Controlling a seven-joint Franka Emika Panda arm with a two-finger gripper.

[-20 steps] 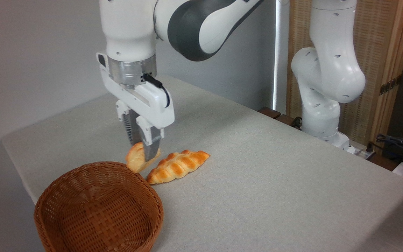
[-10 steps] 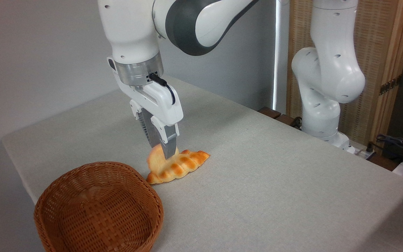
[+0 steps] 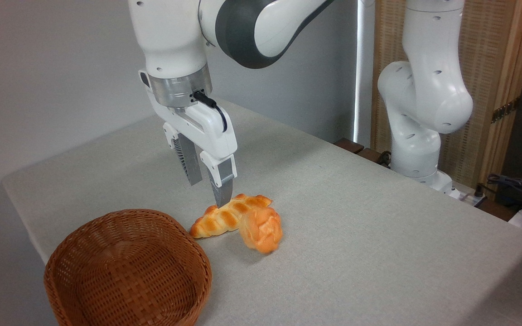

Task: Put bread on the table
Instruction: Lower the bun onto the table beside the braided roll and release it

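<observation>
1. The pincer (image 3: 207, 192) hangs over the table (image 3: 356, 217) with its two fingers spread apart and nothing between them; the nearer fingertip (image 3: 223, 195) ends just above the far side of the braided loaf (image 3: 222, 217).
2. The bread (image 3: 261, 229), a small round orange bun, looks blurred and is tumbling by the near right end of the braided loaf, clear of both fingers.
3. Both pieces are toward the table's left end, roughly midway between its far edge and its near edge.
4. A brown wicker basket (image 3: 127, 271) stands at the near left corner, its rim close to the loaf's left tip, well apart from the bread.
5. The arm's white base (image 3: 417, 117) rises beyond the table's far right edge.
</observation>
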